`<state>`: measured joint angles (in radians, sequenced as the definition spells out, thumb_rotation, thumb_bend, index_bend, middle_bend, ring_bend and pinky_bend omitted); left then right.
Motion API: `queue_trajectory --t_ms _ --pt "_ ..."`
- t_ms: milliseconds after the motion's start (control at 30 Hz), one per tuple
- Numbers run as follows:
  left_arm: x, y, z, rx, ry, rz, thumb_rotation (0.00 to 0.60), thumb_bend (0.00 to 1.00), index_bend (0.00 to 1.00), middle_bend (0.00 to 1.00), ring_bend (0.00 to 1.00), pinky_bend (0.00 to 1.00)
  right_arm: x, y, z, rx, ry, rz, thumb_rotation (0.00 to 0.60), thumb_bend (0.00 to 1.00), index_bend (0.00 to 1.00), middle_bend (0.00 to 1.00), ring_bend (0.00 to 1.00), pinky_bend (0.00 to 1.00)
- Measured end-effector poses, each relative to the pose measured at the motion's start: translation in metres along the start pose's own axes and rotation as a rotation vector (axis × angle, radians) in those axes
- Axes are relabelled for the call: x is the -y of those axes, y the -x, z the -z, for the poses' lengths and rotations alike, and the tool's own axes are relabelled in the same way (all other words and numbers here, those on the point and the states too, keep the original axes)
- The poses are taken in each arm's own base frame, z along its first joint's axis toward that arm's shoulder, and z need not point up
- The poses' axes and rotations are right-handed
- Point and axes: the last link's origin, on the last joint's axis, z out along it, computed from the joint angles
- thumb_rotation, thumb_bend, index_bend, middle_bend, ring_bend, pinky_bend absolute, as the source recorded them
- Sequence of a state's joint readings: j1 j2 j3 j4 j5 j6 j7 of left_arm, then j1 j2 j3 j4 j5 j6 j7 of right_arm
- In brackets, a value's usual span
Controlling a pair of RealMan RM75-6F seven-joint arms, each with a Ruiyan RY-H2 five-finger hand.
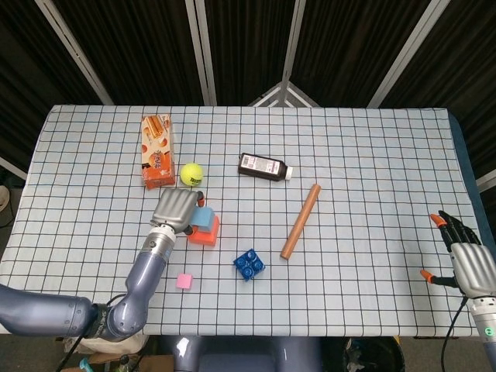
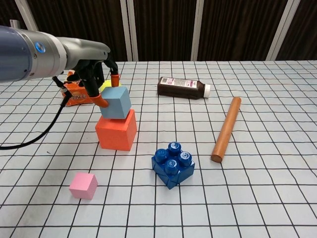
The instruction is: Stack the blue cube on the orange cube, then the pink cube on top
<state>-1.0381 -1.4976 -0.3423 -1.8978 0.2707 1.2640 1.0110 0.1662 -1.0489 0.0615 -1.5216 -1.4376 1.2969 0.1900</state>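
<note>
A: Where did things sit on the bench?

B: Taking the orange cube as landmark: the left hand gripped the blue cube just above it, tilted, seemingly to line up before release.

A: Room around it?

B: The pink cube lay near, toward the front edge, with open bench between. The right hand idled well apart at the right edge, fingers spread, empty.

bottle, rod, toy brick

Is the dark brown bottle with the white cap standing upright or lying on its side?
Lying on its side: the dark brown bottle rests lengthwise on the table, cap pointing right.
</note>
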Motion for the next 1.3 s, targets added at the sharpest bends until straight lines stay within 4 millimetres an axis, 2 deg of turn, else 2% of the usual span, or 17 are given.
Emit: queue_trajectory --t_ms 567,1300 --pt "-0.005 0.002 0.011 -0.014 -0.065 -0.077 0.6 0.34 0.44 0.8 0.75 0.82 -0.004 -0.002 0.0 -0.005 -0.006 -0.02 0.6 0.13 0.0 0.02 0.06 0.13" --pt "-0.014 0.007 0.011 -0.012 -0.052 -0.087 0.6 0.34 0.44 0.8 0.75 0.82 -0.007 -0.004 0.001 -0.012 -0.008 -0.035 0.6 0.13 0.0 0.01 0.06 0.13"
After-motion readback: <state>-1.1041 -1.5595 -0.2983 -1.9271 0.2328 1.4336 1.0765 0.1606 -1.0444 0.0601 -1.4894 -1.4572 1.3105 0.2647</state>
